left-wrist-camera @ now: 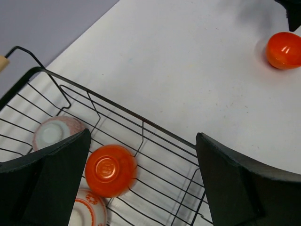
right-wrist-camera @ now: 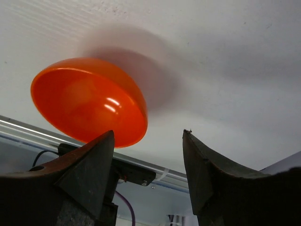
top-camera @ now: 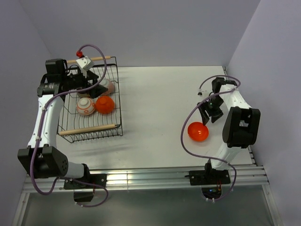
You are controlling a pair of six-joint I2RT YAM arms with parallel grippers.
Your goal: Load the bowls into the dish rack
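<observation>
the left claw is hanging over the rack with its fingers spread wide, holding nothing. four bowls are sitting in the rack: an orange one, a red-and-white one, a pink one and another partly hidden under the left claw. the other orange bowl is lying on the counter. the right claw is hanging just beside it, fingers apart, pinching nothing

Glossy smooth orange bowl, black metal wire dish rack (2 pale wooden handles), matt white table
</observation>
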